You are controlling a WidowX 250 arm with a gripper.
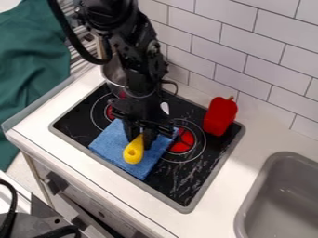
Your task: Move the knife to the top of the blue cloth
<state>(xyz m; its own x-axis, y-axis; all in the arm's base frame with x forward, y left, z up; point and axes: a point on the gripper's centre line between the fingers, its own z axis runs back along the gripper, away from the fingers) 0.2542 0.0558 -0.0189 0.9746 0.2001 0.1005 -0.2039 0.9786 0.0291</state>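
Arm point(140, 69) leans in from eleven o'clock, its pincer point(140, 138) pointing down and seemingly pinching the knife point(133, 152) (a yellow-handled one). The knife's handle juts toward six o'clock from the pincer, over the blue cloth point(109, 141).

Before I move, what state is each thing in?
End effector: closed on the knife's yellow handle.
Knife: handle over the cloth; blade mostly hidden by the arm.
Blue cloth: spread out on the stovetop.
Red pepper: whole, stem up.
Metal pot: partly hidden, contents can't be told.
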